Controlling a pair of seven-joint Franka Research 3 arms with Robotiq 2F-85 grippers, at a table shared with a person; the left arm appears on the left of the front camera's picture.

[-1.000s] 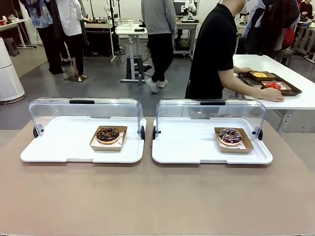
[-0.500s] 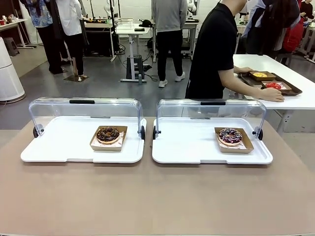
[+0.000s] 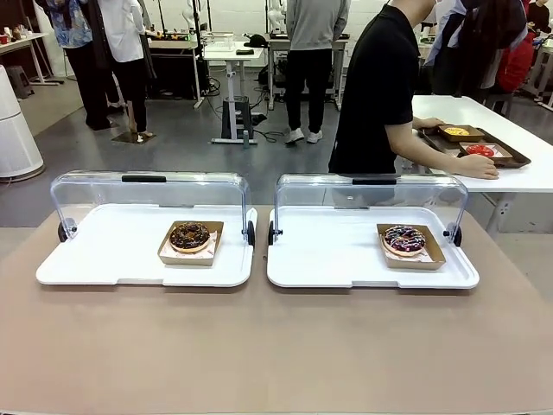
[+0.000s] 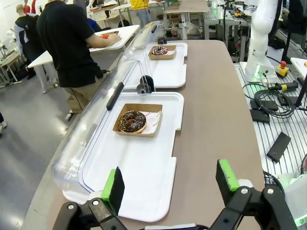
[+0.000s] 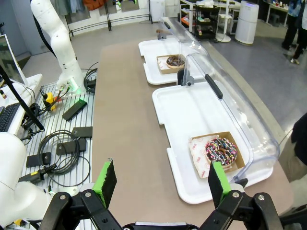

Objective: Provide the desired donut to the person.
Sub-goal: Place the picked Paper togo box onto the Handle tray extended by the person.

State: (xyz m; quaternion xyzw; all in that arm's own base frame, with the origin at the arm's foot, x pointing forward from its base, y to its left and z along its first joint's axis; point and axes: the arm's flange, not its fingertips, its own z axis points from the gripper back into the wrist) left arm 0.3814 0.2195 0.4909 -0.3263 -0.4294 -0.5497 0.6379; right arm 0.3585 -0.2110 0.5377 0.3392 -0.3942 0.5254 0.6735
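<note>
Front view: the brown table (image 3: 276, 346) runs wide across the near side, and its whole near half lies bare, open room from the left edge to the right edge. On its far half two white trays sit side by side with a narrow gap between them, the left tray (image 3: 112, 268) and the right tray (image 3: 346, 270). Each has a clear domed lid (image 3: 149, 192) rolled back along its far edge, so the near side of both trays is open. The person (image 3: 380, 86) in the black T-shirt stands beyond the right tray, turned away toward a white side table (image 3: 527, 164) at far right, both hands at a dark tray there. On the left tray, toward its right end, a chocolate donut (image 3: 189, 235) rests in a brown paper box. On the right tray, close to its right edge, a donut with coloured sprinkles (image 3: 403, 239) sits in its own box.

Left wrist view: the left gripper (image 4: 170, 184) hangs above the near corner of the left tray with its jaws spread wide and nothing between them. Right wrist view: the right gripper (image 5: 160, 184) is likewise fully spread and empty, above the table edge near the right tray.

Compared with a second ago, trays, donuts and the person hold the same places; a figure in a grey sweater (image 3: 315, 22) in the background has walked rightward.
</note>
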